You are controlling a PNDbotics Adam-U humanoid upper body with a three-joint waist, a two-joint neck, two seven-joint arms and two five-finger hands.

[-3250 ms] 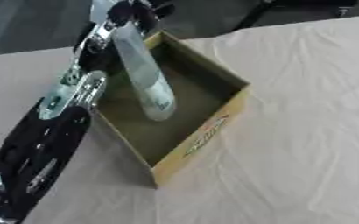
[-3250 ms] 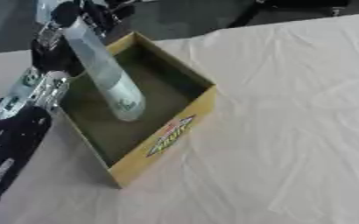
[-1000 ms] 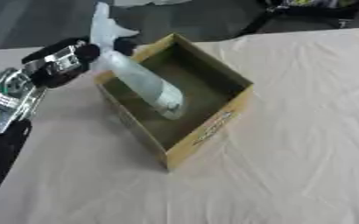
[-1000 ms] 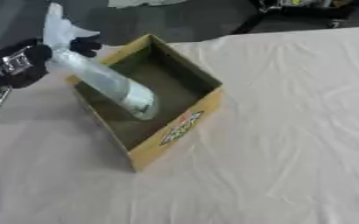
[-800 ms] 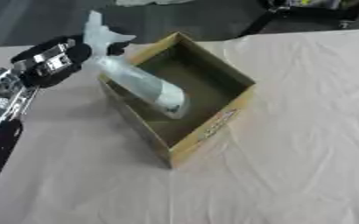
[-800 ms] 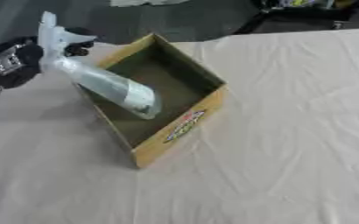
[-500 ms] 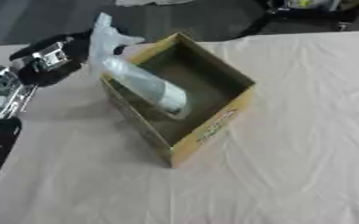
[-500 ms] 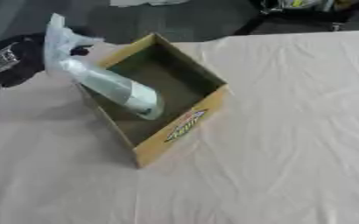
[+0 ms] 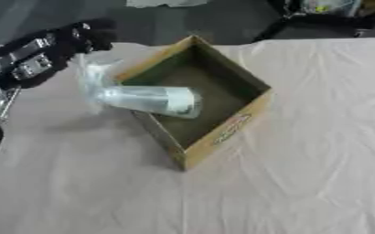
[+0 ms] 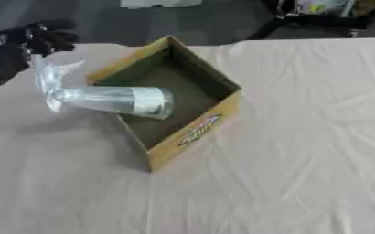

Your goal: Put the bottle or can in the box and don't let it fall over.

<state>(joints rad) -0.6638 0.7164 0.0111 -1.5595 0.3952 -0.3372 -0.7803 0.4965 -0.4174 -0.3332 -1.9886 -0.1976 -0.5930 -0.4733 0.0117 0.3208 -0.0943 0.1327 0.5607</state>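
Note:
A clear spray bottle with a white label lies tipped on its side across the left wall of the open cardboard box. Its base is inside the box, and its spray head hangs outside to the left, above the cloth. My left hand is up at the far left, just above the spray head. It does not hold the bottle, and its fingers look relaxed. My right hand shows in neither view.
The box sits askew on a beige cloth-covered table, with wide bare cloth to its right and front. Beyond the table's far edge there is a dark floor with dark furniture legs.
The bottle has dropped from a steep lean to nearly flat over the box's left wall. My left hand has let it go and drawn back to the upper left.

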